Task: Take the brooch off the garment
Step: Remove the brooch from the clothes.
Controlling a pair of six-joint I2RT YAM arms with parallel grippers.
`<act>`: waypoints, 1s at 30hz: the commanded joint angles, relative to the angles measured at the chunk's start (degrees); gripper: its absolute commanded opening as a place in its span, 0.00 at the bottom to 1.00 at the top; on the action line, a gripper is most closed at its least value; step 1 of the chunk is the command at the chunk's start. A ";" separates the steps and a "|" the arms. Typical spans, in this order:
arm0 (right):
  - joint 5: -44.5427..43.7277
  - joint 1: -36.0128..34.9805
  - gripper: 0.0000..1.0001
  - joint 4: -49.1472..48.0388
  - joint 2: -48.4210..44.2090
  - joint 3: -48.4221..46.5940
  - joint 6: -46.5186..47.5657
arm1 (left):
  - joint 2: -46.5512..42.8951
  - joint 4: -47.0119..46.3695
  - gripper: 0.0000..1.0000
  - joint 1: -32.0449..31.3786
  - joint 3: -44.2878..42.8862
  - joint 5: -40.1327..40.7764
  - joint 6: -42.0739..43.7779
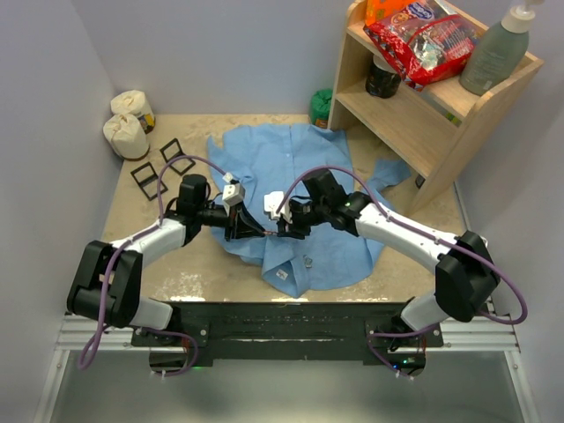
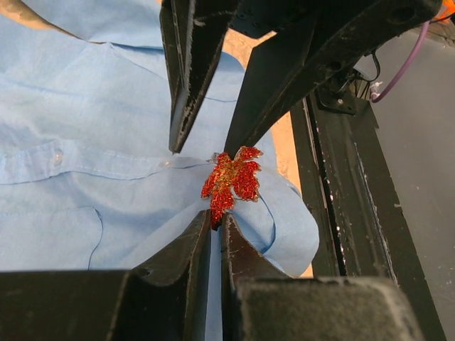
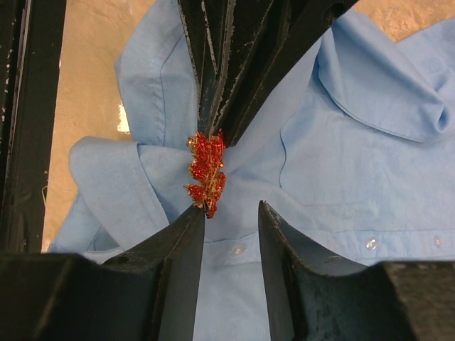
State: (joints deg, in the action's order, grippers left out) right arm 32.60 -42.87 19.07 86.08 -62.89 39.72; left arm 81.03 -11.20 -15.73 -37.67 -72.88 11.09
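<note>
The garment (image 1: 291, 167) is a light-blue button-up shirt, spread on the table with its collar toward me. The brooch (image 2: 231, 181) is a red glittery leaf with gold edging, held in the air above the shirt. My left gripper (image 2: 217, 222) is shut on the brooch's end. My right gripper (image 3: 229, 207) is open, with one fingertip (image 3: 195, 213) touching the brooch (image 3: 206, 169) and the other apart over the shirt (image 3: 341, 156). In the top view the left gripper (image 1: 256, 231) and right gripper (image 1: 284, 227) meet tip to tip over the shirt's front, and the brooch is just visible between them.
A wooden shelf (image 1: 423, 115) with a snack bag and a bottle stands at the back right. Two white sacks (image 1: 128, 132) and black frames (image 1: 154, 172) lie at the back left. A green object (image 1: 322, 106) sits behind the shirt. The black base rail (image 1: 282, 317) runs along the near edge.
</note>
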 commanded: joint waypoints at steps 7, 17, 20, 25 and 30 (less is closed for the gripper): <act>1.06 -1.51 0.27 -2.11 -0.22 0.58 0.88 | 0.35 -11.12 0.00 1.14 1.72 -3.41 -7.40; 1.15 -1.60 0.09 -2.81 -0.39 0.40 0.00 | 0.53 -12.53 0.00 1.57 1.90 -3.76 -8.90; 1.06 -1.69 0.00 -2.64 -0.57 0.23 -0.09 | 0.88 -12.44 0.00 1.66 1.81 -3.67 -8.98; 0.45 -1.86 0.00 -2.20 -1.18 0.14 0.00 | 1.32 -10.69 0.16 2.01 1.11 -3.06 -7.06; -0.69 -1.86 0.00 2.02 -1.09 -1.96 1.23 | 1.14 -2.00 0.27 2.98 -1.17 -2.18 -1.09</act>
State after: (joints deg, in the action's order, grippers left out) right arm 31.97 -44.25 18.68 86.08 -62.37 39.83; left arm 82.19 -18.35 -14.20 -35.94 -75.22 4.10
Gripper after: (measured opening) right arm 0.026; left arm 0.225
